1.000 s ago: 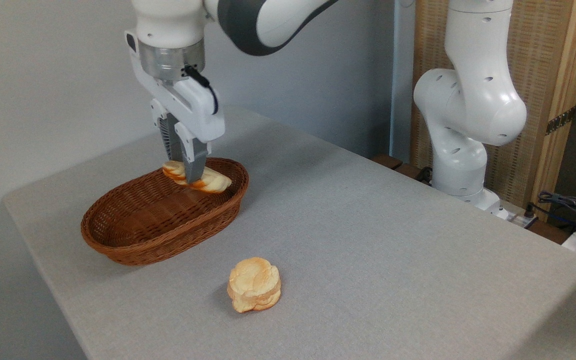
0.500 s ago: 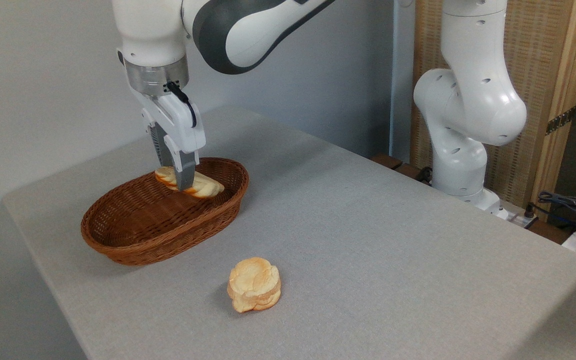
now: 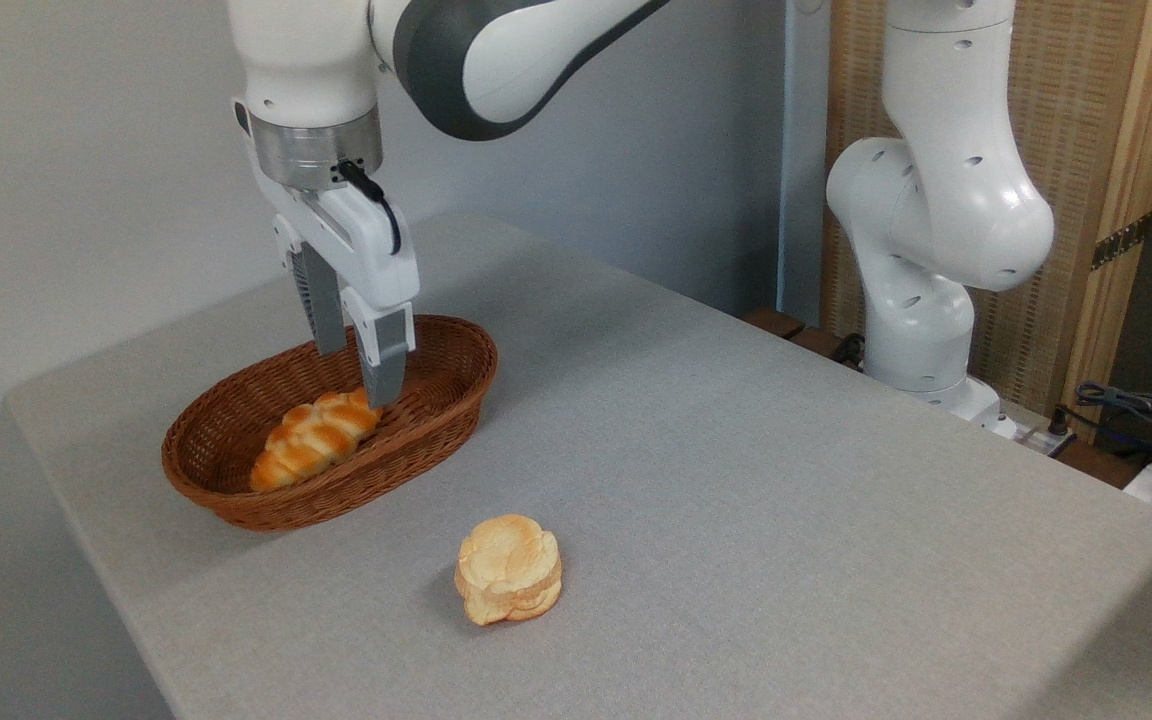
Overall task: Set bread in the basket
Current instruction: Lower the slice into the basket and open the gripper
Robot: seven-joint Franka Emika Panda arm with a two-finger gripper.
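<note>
The braided golden-orange bread (image 3: 314, 439) lies inside the reddish-brown wicker basket (image 3: 445, 402), along its near side wall, free of any grip. My gripper (image 3: 356, 372) hangs over the basket's right half, just above and to the right of the loaf. Its two fingers are spread apart and hold nothing. The front finger's tip partly covers the loaf's right end.
A round rosette-shaped bun (image 3: 508, 581) sits on the grey table (image 3: 736, 480) in front of the basket. The arm's white base (image 3: 921, 340) stands at the table's right rear edge. Cables lie at the far right.
The fingers have spread and let go of the bread, which has dropped from between them and come to rest lower and further left in the basket.
</note>
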